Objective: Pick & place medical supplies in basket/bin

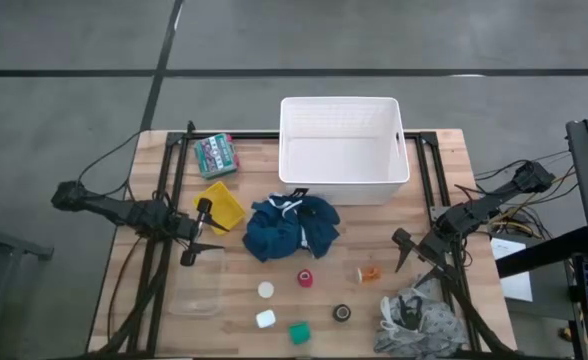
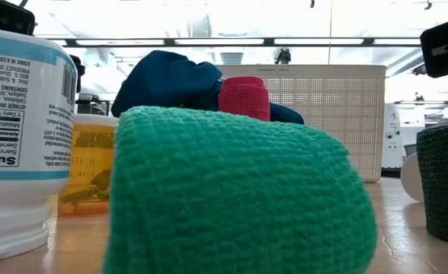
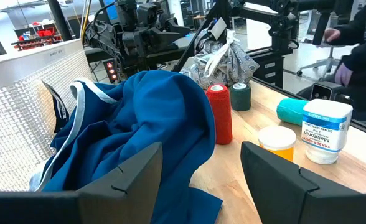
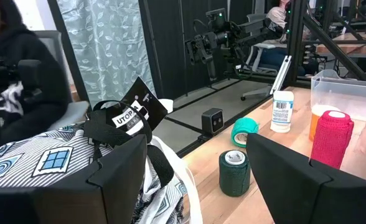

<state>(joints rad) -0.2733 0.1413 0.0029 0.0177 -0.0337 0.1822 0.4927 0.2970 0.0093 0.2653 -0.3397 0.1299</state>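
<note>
Both grippers are open and touch nothing. My left gripper (image 1: 196, 234) hovers between the yellow tray (image 1: 221, 206) and the clear box (image 1: 196, 285), facing the dark blue garment (image 1: 292, 226) (image 3: 139, 124), which lies crumpled on the table. My right gripper (image 1: 415, 259) hangs above the table beside the grey-white patterned cloth (image 1: 414, 318) (image 4: 46, 162). Between the arms stand the red roll (image 1: 305, 278), orange pill bottle (image 1: 370, 273), black roll (image 1: 342, 313), green roll (image 1: 299, 333) (image 2: 232, 190) and two white pieces (image 1: 265, 290). The white tub (image 1: 342, 150) sits at the far edge.
A flat green patterned packet (image 1: 215, 155) lies left of the tub. A white labelled bottle (image 2: 18, 129) (image 3: 326, 130) stands near the table's near edge. Dark frame rails run along both table sides. People sit beyond the table (image 4: 15, 81).
</note>
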